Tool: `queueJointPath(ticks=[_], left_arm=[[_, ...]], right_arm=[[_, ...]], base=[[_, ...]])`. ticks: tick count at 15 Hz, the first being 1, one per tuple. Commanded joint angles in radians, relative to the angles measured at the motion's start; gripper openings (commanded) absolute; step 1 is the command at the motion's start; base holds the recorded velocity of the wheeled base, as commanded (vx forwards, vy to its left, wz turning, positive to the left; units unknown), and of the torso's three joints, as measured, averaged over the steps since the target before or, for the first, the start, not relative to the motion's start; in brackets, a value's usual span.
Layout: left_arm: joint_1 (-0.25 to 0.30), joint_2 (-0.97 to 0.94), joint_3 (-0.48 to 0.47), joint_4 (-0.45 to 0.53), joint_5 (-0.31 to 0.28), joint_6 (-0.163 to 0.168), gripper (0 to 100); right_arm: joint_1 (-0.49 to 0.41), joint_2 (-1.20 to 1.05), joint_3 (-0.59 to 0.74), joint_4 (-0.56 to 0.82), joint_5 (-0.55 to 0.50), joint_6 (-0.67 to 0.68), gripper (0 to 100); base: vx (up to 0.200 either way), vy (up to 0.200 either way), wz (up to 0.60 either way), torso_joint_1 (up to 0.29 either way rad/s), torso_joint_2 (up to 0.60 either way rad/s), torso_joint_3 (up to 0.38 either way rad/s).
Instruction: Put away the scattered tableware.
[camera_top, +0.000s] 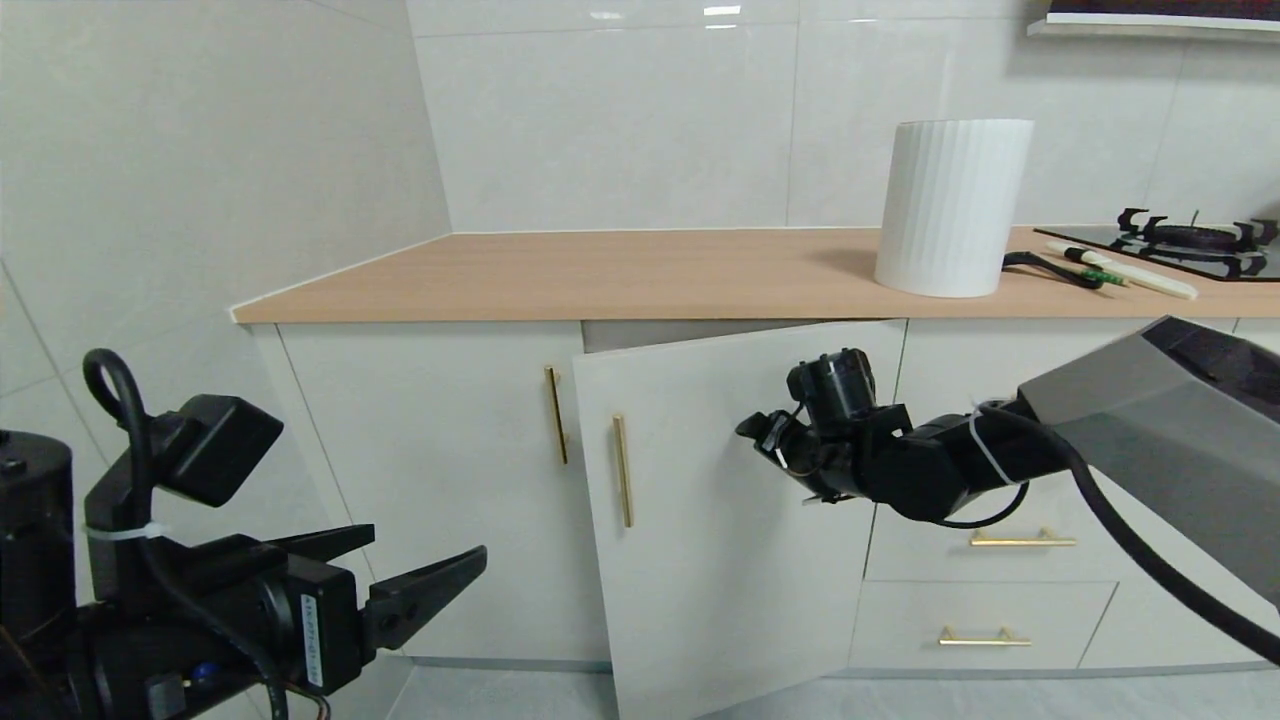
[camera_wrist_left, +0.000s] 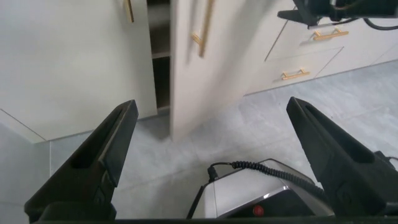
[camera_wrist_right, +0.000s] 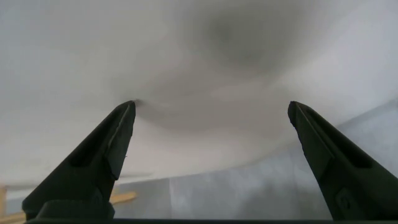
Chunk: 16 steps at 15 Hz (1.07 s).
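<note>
Scattered utensils (camera_top: 1100, 272), black, green and cream, lie on the wooden counter (camera_top: 600, 270) to the right of a tall white ribbed holder (camera_top: 950, 205). Below the counter a white cabinet door (camera_top: 740, 520) with a gold handle (camera_top: 622, 470) stands partly ajar. My right gripper (camera_top: 765, 435) is right against the door's face, open, with nothing between its fingers (camera_wrist_right: 93, 168); the door surface (camera_wrist_right: 205, 74) is very close ahead of it. My left gripper (camera_top: 420, 570) hangs low at the left, open and empty, with the ajar door (camera_wrist_left: 199, 68) and the dark cabinet gap (camera_wrist_left: 160, 62) beyond it.
A gas hob (camera_top: 1190, 245) sits at the counter's far right. Drawers with gold pulls (camera_top: 1020, 540) lie right of the door, and a shut door with a gold handle (camera_top: 555, 415) is to its left. A tiled wall (camera_top: 200, 180) bounds the left side. Grey floor (camera_wrist_left: 249, 143) lies below.
</note>
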Motion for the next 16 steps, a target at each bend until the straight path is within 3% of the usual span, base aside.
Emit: queueJointPath(ticks=[1,7,10,16], left_arm=[[-0.001,-0.001,0.000,-0.001,0.001,0.000,100],[-0.001,-0.001,0.000,-0.001,0.001,0.000,100],[0.000,-0.002,0.000,-0.001,0.001,0.000,100],[-0.001,-0.004,0.000,-0.002,0.001,0.000,100]], right_arm=[[-0.015,0.068,-0.054,0.001,-0.025,0.013,100],[-0.050,0.094,-0.107,-0.001,-0.074,0.054,100],[-0.059,0.117,-0.143,0.001,-0.146,0.056,100],[-0.078,0.122,-0.151,0.001,-0.154,0.064,100]], base=[[0.000,0.000,0.00,0.000,0.00,0.000],[0.000,0.000,0.00,0.000,0.00,0.000],[0.000,0.000,0.00,0.000,0.00,0.000],[0.000,0.000,0.00,0.000,0.00,0.000]])
